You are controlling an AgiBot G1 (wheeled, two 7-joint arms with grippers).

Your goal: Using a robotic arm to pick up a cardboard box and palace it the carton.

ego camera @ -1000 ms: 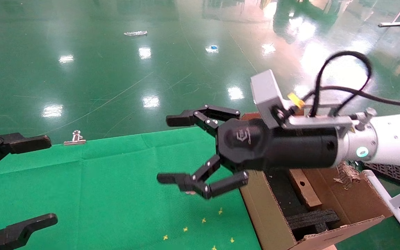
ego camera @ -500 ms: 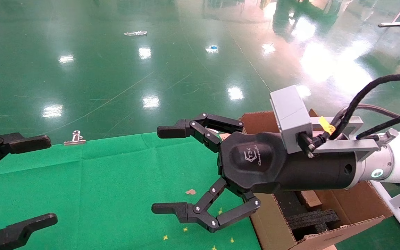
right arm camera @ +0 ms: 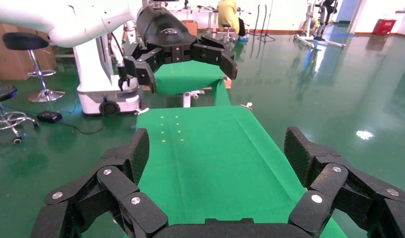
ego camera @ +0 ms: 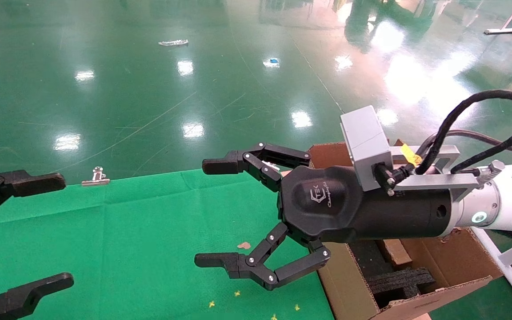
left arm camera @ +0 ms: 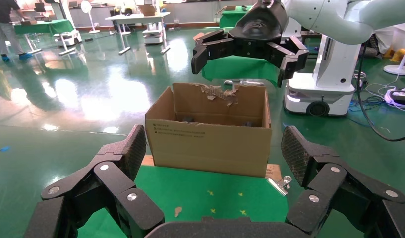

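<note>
- Since a moment ago my right gripper has lifted slightly and holds over the table's right edge, fingers spread and empty.
- The cardboard box lies inside the carton, beside black foam, at the table's right.
- I judge the placing done; only pulling my arm back remains.
- My left gripper hangs open at the near left, idle.
- The table wears green cloth with small yellow marks; the floor is glossy green.

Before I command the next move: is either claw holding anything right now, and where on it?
Nothing is held. The right claw is open and empty above the green cloth, beside the carton. The left claw is open and empty too.
</note>
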